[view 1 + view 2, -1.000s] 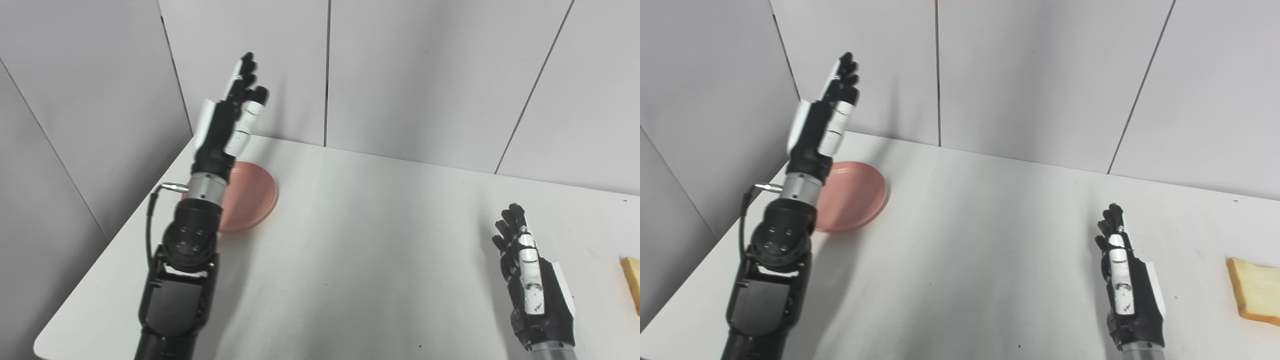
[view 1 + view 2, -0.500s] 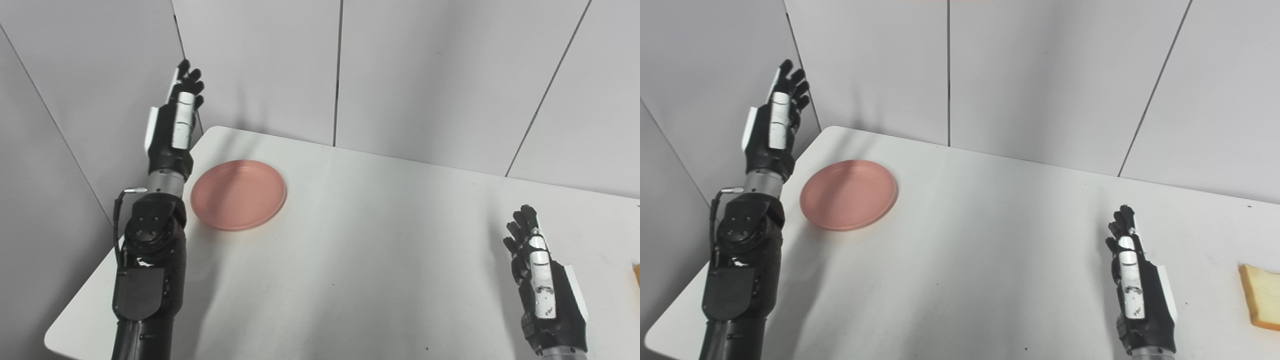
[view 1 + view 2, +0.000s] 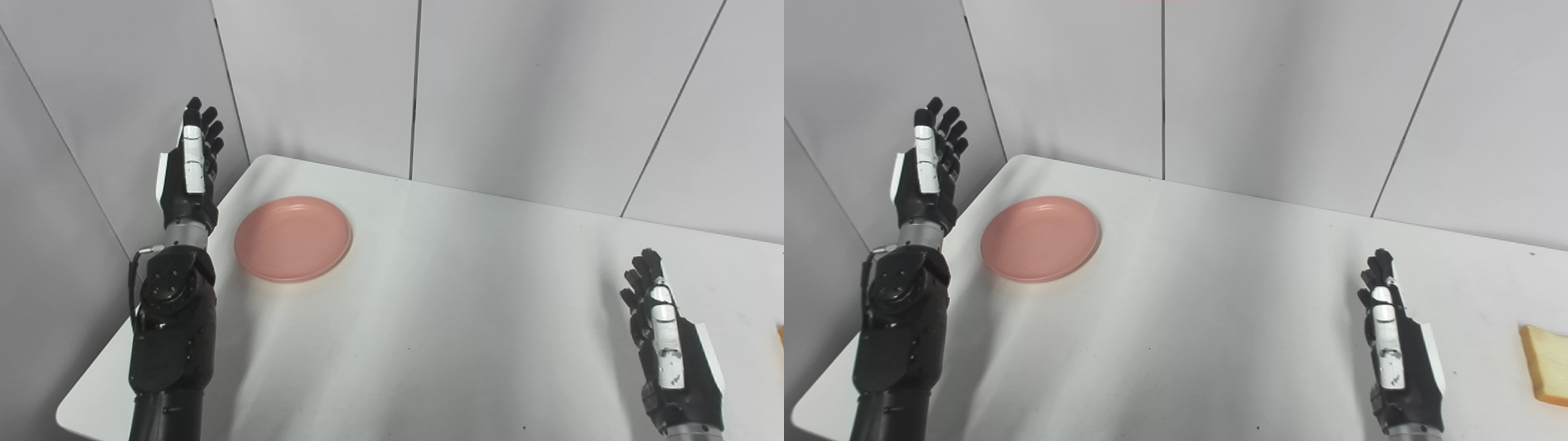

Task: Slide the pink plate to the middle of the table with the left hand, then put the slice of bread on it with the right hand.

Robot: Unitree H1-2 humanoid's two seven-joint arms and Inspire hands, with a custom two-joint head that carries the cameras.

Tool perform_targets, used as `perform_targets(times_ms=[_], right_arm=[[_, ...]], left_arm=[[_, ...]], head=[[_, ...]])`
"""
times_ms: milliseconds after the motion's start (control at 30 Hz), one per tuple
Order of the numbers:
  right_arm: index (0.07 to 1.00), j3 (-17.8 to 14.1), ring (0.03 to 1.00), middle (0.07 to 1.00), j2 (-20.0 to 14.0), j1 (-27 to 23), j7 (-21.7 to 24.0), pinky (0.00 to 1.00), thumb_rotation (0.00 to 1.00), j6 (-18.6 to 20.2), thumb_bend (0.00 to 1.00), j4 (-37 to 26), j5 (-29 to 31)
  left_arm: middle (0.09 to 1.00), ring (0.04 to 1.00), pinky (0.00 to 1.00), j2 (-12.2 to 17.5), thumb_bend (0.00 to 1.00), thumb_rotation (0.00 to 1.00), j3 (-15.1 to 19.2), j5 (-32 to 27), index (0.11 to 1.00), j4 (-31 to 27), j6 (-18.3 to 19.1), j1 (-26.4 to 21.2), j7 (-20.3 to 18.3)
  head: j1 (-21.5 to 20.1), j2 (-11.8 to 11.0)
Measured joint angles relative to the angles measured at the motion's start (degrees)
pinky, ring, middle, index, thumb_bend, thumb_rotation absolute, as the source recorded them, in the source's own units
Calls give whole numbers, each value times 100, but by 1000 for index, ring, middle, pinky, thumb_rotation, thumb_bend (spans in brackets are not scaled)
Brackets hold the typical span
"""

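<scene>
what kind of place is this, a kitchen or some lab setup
Most likely a lab test bench, not a kitchen: a bare white table boxed in by plain grey partition panels, with only a pink plate and a slice of bread laid out.

The pink plate (image 3: 293,238) looks like smooth plastic with a soft sheen. The white table (image 3: 465,294) is matt and faintly scuffed. Both hands (image 3: 190,174) (image 3: 670,355) show glossy black-and-white shells, probably plastic, above brushed metal wrists.
</scene>
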Motion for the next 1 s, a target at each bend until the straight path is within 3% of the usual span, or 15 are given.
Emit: perform_targets(times_ms=[467,1000], right_arm=[[1000,11,1000,1000,-8,0,-26,1000,1000,29,162,-12,34],[1000,34,1000,1000,-16,0,-45,1000,1000,70,147,-67,80]], left_arm=[[959,962,973,75,885,963,145,-287,956,645,-17,119,-34],[985,985,1000,123,878,930,268,-1219,988,1561,-21,74,-312]], head=[[26,35],[114,18]])
